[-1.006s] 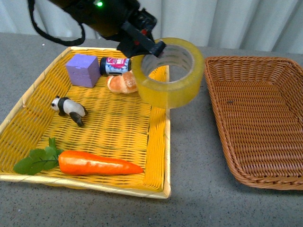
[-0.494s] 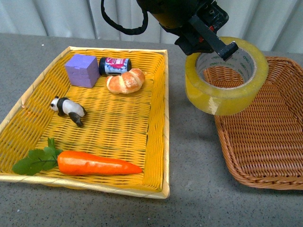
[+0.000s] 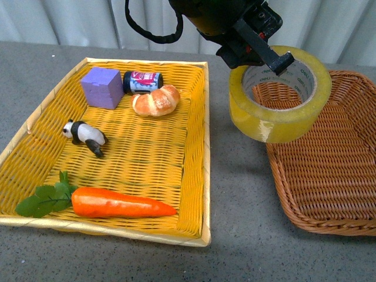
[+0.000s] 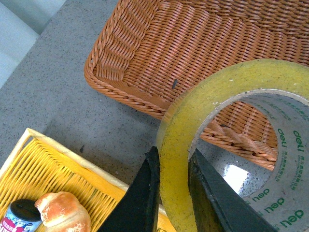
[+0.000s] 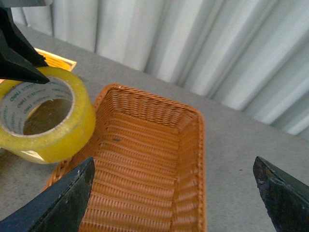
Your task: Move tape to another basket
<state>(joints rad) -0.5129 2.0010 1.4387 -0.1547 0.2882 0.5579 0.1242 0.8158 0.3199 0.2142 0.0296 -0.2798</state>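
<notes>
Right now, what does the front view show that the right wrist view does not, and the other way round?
Only the front view shows what lies in the yellow tray: the carrot, panda figure, purple block, can and bread roll. Only the right wrist view shows the right tool, open, with the basket showing between its fingers. Both show the tape clamped through its wall by the left tool, held in the air over the basket's edge nearest the tray.
</notes>
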